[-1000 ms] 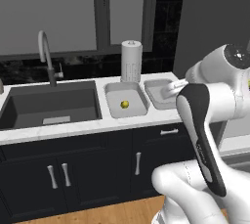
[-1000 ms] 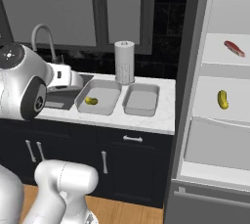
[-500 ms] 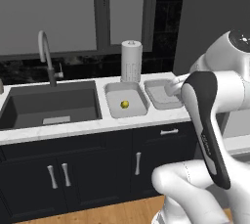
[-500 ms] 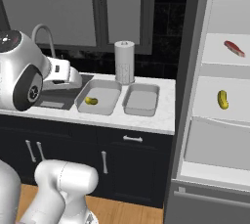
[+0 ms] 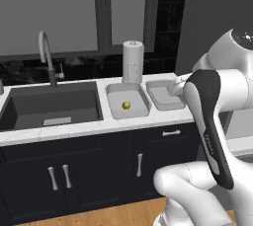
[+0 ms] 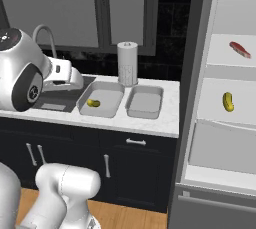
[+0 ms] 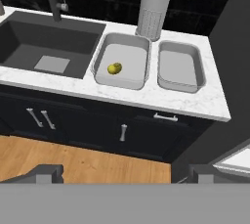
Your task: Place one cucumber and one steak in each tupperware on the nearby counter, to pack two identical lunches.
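**Handling note: cucumbers and steak, end effector open and empty**

One cucumber (image 7: 114, 68) already lies in the left tupperware (image 7: 139, 59) on the tabletop (image 7: 205, 101); the right tupperware (image 7: 197, 66) holds nothing. In the open fridge to the right, the second cucumber (image 6: 228, 101) lies on a shelf and the steak (image 6: 240, 49) on the shelf above. Expect the cucumber to be light, stiff and glossy, so likely slippery: grip it across its short middle. Treat the steak as soft and thin: close on its narrow sides, near the centre.
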Controlling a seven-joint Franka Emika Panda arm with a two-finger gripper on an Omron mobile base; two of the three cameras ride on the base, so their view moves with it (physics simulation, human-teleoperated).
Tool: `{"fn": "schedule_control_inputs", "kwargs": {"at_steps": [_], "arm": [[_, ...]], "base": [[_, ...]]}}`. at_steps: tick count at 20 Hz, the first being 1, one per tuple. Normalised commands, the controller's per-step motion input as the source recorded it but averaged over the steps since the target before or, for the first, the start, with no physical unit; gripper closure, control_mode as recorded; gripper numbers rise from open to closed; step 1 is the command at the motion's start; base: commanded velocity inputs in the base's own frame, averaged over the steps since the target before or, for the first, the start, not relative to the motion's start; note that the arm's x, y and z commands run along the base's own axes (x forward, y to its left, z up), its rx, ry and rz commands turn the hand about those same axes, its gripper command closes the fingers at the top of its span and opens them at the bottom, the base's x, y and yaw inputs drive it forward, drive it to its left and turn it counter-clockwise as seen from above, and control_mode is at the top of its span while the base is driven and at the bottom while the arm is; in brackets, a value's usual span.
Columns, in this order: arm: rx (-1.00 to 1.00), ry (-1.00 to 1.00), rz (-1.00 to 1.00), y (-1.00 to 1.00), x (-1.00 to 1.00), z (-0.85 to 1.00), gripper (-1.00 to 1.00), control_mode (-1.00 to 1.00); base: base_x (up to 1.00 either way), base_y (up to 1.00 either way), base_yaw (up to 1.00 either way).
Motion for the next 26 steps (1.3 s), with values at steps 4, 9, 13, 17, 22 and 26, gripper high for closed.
{"fn": "schedule_control_inputs", "kwargs": {"at_steps": [4,9,13,17,22,26], "arm": [[0.00,-0.07,0.00,0.05,-0.44,0.00,-1.00,-1.00],[0.00,-0.04,0.00,0.05,-0.59,0.00,-1.00,-1.00],[0.00,0.00,0.00,0.00,-0.06,0.00,-1.00,-1.00],[0.00,0.00,0.00,0.00,0.00,0.00,-1.00,1.00],[0.00,0.00,0.00,0.00,0.00,0.00,-1.00,1.00],[0.00,0.00,0.00,0.00,0.00,0.00,-1.00,1.00]], "base": [[0.00,0.00,0.00],[0.00,0.00,0.00],[0.00,0.00,0.00],[0.00,-0.10,0.00],[0.00,-0.81,0.00],[0.00,-0.99,0.00]]}}
